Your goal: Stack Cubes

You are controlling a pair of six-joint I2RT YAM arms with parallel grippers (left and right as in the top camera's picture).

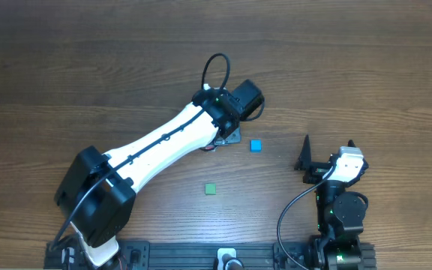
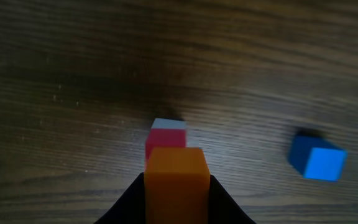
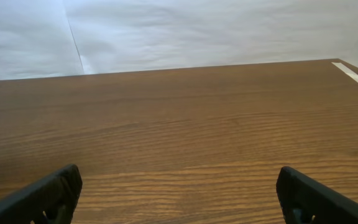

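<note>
One cube in hand: left claw (image 2: 177,200) clamps orange cube (image 2: 177,180) over red cube (image 2: 165,139) on white cube, seemingly off-centre. Misaligned release likely tips orange cube off or shoves red cube. Right claw (image 3: 178,190) spread open, well apart.

Gripped orange cube (image 2: 176,180) overlaps red cube (image 2: 166,138); blue cube (image 2: 319,163) and green cube (image 1: 211,190) lie apart.

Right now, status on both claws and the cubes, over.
Left claw shut on orange cube, close by red cube. Right claw open, empty, off to the right. Blue cube and green cube loose, apart, nothing blocking.
</note>
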